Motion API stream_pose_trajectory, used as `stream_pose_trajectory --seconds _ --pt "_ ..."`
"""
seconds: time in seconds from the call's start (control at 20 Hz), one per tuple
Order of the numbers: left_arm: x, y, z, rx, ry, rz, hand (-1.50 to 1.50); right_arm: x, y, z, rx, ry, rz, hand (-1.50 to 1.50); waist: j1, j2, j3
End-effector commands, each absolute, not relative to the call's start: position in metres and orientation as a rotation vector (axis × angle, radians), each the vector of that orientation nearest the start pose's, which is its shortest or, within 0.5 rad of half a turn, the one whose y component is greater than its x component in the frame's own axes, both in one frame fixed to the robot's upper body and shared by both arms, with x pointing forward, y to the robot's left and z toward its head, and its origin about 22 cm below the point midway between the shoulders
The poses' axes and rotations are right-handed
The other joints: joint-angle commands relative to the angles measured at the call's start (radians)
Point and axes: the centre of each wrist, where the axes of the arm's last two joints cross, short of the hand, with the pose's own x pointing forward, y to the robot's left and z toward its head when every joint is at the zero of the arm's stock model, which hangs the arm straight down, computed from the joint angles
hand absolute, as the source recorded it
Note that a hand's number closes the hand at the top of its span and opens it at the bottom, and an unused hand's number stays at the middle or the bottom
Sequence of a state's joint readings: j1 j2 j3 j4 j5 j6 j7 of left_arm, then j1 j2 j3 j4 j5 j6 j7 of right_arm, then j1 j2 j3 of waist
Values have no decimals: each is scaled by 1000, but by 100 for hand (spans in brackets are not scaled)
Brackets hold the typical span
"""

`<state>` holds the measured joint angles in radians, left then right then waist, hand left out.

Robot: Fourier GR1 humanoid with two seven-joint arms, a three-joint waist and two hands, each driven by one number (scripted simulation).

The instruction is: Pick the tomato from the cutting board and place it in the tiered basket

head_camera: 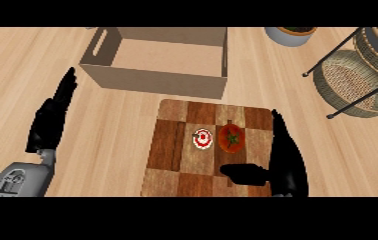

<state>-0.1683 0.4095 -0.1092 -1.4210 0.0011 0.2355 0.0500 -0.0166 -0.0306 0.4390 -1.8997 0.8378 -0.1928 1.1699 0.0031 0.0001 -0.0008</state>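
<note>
A red tomato with a green stem lies on the checkered wooden cutting board, right of centre. Beside it to the left sits a small red-and-white round object. My right hand stands open just right of the tomato, fingers straight and pointing away, thumb stretched out below the tomato, apart from it. My left hand rests open at the left edge, fingers up. The wicker tiered basket on a black wire frame stands at the far right.
An open cardboard box stands behind the cutting board. A grey pot with a plant sits at the back right. Black frame legs of the basket reach onto the light wooden counter.
</note>
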Motion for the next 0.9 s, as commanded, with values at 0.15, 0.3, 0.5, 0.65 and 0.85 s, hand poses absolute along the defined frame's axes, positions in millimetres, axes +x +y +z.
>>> stream_pose_trajectory --seconds 0.15,0.3,0.5,0.65,0.85 --pt "283 296 34 439 -1533 -231 0 207 -110 91 -816 -785 286 -150 -2 -2 0" --pt "271 313 26 423 -1542 -226 0 215 -104 86 -837 -800 275 -150 3 -1 0" --pt "280 309 31 449 -1542 -232 0 213 -105 69 -839 -796 298 -150 -1 0 0" --pt "275 291 29 445 -1531 -234 0 216 -105 75 -840 -782 307 -150 1 -1 1" --pt "274 284 35 419 -1547 -243 0 219 -97 55 -816 -753 292 -150 5 -1 1"
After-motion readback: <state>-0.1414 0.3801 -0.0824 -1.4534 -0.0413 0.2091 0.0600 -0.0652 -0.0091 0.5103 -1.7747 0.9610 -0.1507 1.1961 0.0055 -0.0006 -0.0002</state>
